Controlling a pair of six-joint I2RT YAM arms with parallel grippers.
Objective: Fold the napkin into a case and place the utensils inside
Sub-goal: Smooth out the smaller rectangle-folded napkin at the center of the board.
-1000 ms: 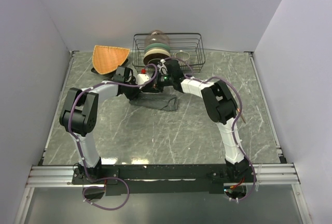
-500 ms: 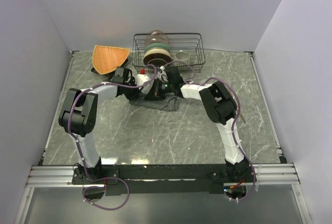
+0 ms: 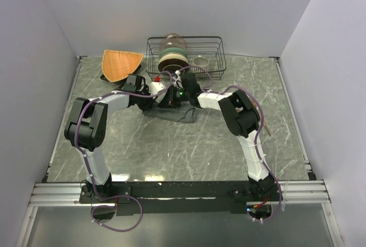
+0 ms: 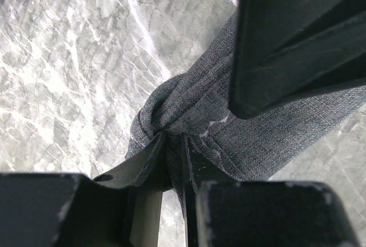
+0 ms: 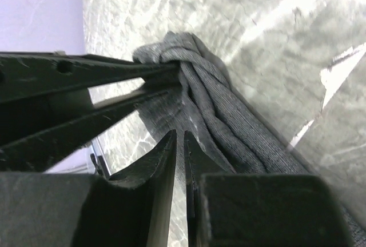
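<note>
Quick update from the folding rig: the napkin (image 3: 178,114) is bunched up on the grey marble tabletop (image 3: 189,144), just in front of the wire rack (image 3: 213,50) and a bit right of the orange mat (image 3: 120,64). The big change from a second ago is the right arm (image 3: 214,97). Its wrist has come down, so the right jaws now sit nearly against the left jaws over the left part of the cloth, where before there was a clear gap between them. The left arm (image 3: 114,99) has hardly budged. The napkin looks much the same shape as it did, and its right end still lies flat on the tabletop. Up close on the left wrist camera, the left jaws are pinched narrow on a twisted knot of the napkin (image 4: 194,101). On the right wrist camera, the right jaws are down to a thin slit with their tips in the folds of the napkin (image 5: 214,107) (looks like a layer is caught between them, but it's a tight view).
</note>
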